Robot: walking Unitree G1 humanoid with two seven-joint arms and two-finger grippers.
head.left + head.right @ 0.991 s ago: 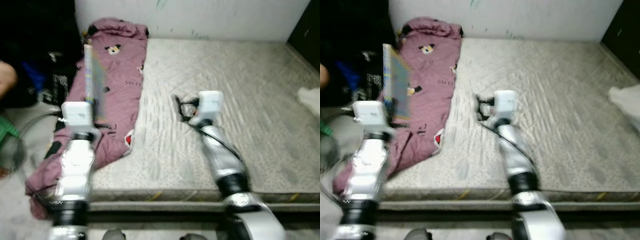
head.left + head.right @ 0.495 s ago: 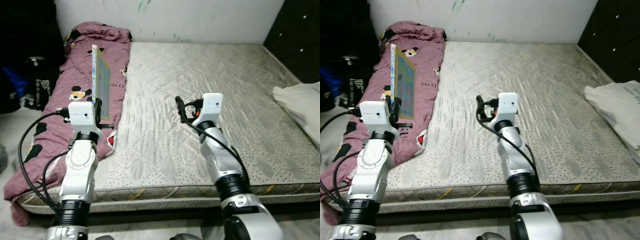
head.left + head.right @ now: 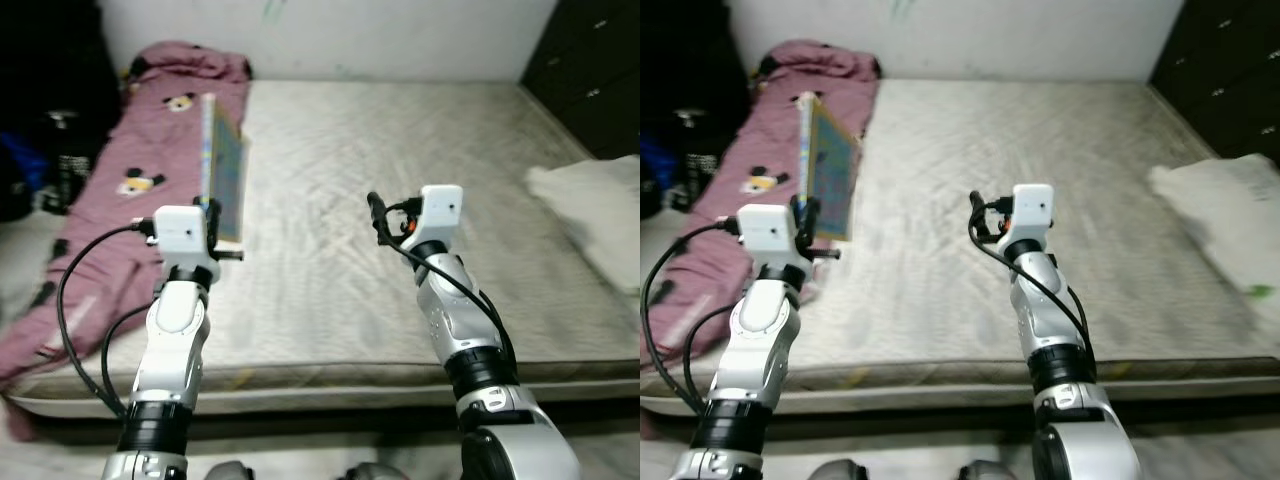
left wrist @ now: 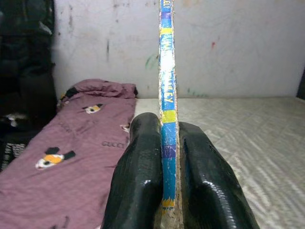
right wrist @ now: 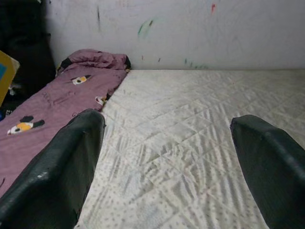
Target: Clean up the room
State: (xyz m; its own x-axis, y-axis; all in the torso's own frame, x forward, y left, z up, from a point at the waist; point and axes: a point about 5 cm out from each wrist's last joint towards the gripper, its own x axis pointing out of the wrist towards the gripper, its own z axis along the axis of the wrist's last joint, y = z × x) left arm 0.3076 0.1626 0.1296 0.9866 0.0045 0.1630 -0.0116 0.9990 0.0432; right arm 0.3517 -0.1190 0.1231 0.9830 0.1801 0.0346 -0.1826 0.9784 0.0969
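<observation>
Room: bare mattress (image 3: 400, 190) against a scuffed white wall, a purple quilt (image 3: 120, 170) along its left edge, dark cabinets at far right, a white bundle (image 3: 600, 205) on the mattress's right side.
Left gripper (image 4: 164, 191): fingers pressed together on the lower edge of a thin book (image 3: 222, 170); in the left wrist view the book's striped spine runs straight up between them.
Book's axis: upright, long side vertical, cover facing right, held above the seam where quilt meets mattress.
Right gripper (image 5: 167, 157): fingers spread wide, holding nothing, hovering over mid-mattress and pointing toward the wall.
Key relation: the book is already in the left arm's hold; bare mattress lies just to its right and below, so a set-down would fall to that arm, the right one standing well apart.
Change from earlier: the whole view has swung rightward, so the camera turned; the left gripper keeps its clamp on the book, and the book now stands nearer the bare mattress than the quilt's middle.
</observation>
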